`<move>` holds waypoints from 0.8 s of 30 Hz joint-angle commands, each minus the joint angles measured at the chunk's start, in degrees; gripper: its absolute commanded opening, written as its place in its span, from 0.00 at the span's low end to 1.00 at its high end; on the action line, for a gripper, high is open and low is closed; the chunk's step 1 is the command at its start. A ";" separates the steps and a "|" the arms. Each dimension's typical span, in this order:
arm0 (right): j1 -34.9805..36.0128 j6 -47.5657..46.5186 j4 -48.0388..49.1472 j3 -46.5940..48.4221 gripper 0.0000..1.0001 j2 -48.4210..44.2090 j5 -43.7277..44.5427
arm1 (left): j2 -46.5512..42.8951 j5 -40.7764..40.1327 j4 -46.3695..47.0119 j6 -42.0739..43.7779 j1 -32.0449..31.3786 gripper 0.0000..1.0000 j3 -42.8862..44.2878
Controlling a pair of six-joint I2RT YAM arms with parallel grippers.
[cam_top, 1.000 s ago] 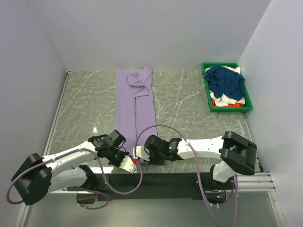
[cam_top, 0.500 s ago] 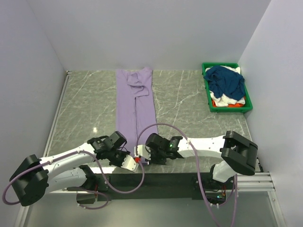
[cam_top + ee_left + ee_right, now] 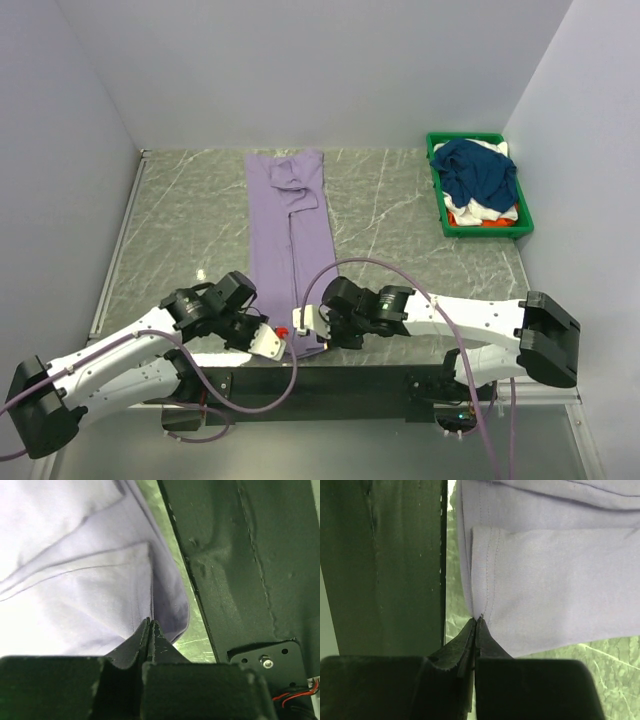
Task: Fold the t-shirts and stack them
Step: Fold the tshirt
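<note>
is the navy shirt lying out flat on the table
No, the navy shirt sits bunched up inside the green bin at the far right.

Legible text, labels, brands, numbers, signs: none in any view.
Lavender trousers (image 3: 290, 230): plain cloth, no print or tag readable.
Green bin (image 3: 465, 136): no marking legible.
Arm housings, counter (image 3: 400, 210): no lettering resolved.
</note>
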 commanded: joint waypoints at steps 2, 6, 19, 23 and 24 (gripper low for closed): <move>-1.80 -3.25 -2.54 3.85 0.00 -0.19 0.50 | 0.95 2.49 -0.47 -2.98 2.08 0.01 4.25; -5.67 -5.89 -3.50 6.31 0.00 2.44 -0.73 | 3.94 3.28 -0.90 0.53 7.18 0.01 5.57; -4.45 -3.45 -1.40 3.59 0.00 4.21 -3.02 | 7.72 -2.60 4.63 -10.53 -5.02 0.45 2.76; -3.66 -0.98 -0.08 1.57 0.00 5.26 -4.77 | 7.72 -4.45 9.81 -12.74 -7.66 0.33 0.83; -3.66 -0.63 0.18 1.22 0.00 5.52 -5.56 | 8.07 -4.98 10.86 -13.35 -9.23 0.30 0.39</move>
